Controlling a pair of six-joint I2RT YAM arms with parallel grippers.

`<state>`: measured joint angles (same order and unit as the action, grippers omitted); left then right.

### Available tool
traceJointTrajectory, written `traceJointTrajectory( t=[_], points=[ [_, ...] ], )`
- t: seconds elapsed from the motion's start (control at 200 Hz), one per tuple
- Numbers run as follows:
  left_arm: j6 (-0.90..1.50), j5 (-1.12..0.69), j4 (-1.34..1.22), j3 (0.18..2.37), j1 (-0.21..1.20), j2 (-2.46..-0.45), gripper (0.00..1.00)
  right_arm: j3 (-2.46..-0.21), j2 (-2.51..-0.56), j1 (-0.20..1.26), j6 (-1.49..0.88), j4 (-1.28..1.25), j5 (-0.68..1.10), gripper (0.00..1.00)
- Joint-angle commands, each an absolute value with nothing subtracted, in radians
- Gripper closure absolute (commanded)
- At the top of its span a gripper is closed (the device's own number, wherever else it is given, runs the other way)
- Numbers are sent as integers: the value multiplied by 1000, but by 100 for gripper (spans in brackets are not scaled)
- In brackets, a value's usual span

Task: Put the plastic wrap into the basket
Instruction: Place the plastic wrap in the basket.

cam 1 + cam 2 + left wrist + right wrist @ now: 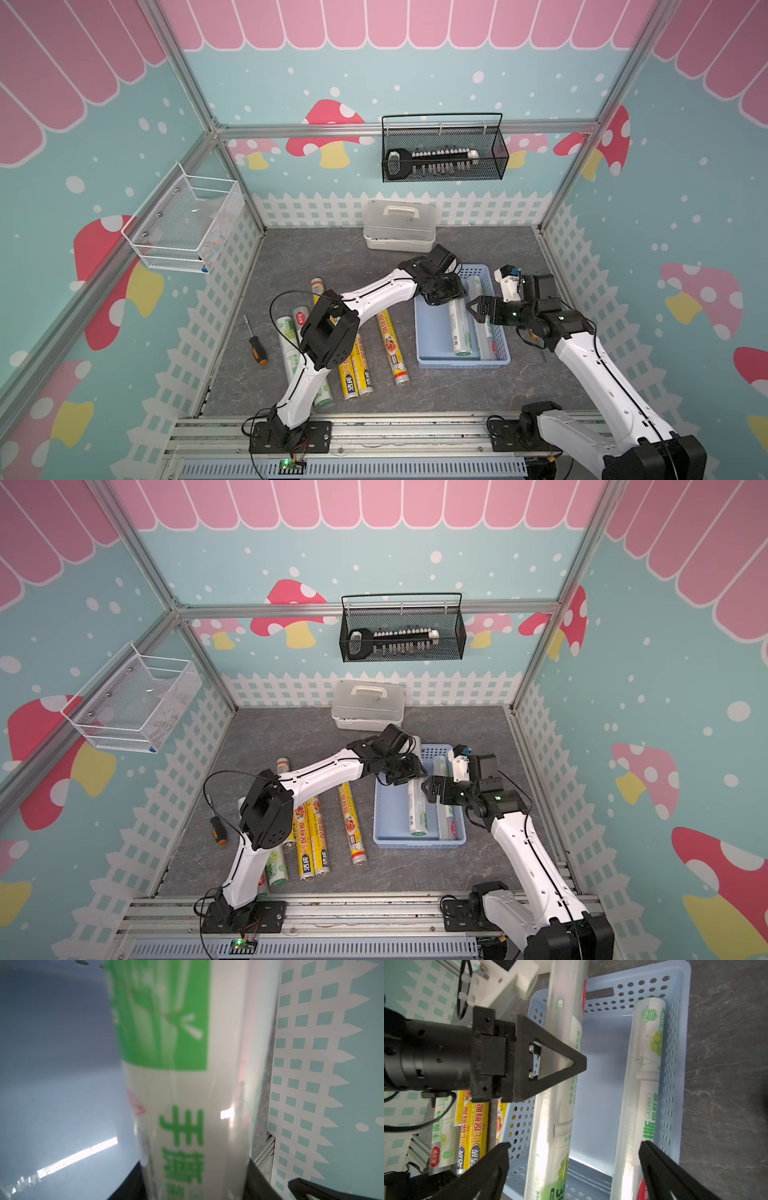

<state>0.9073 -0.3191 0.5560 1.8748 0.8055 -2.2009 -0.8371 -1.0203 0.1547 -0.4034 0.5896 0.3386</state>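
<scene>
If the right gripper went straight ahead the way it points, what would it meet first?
Probably the white-and-green roll held by the left gripper at the basket; depth is unclear.

Bright even light; plastic wrap [187, 1093] blurred, glary.

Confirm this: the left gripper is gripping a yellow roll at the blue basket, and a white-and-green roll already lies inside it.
Wrong on colour. The held roll in the left gripper is white-and-green, not yellow, as the left wrist view shows; the yellow rolls lie outside. The rest stands: it is at the blue basket, and a second white-and-green roll lies inside.
</scene>
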Motion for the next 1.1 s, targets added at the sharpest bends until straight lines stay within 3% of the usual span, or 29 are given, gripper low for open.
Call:
traceJointTrajectory(
  t=[0.0,0.38,0.62,1.095],
  points=[
    [934,-354,521,1936,805,-2231,82,-836,-1017,149,-353,665,246,0],
    [904,-344,636,2028,805,-2341,75,-822,-992,147,-346,713,62,0],
    [898,-363,642,2091,807,-2398,72,-816,-1019,145,-362,707,65,0],
    [899,-391,654,2104,814,-2432,50,-816,-1041,145,-357,685,94,1]
  ],
)
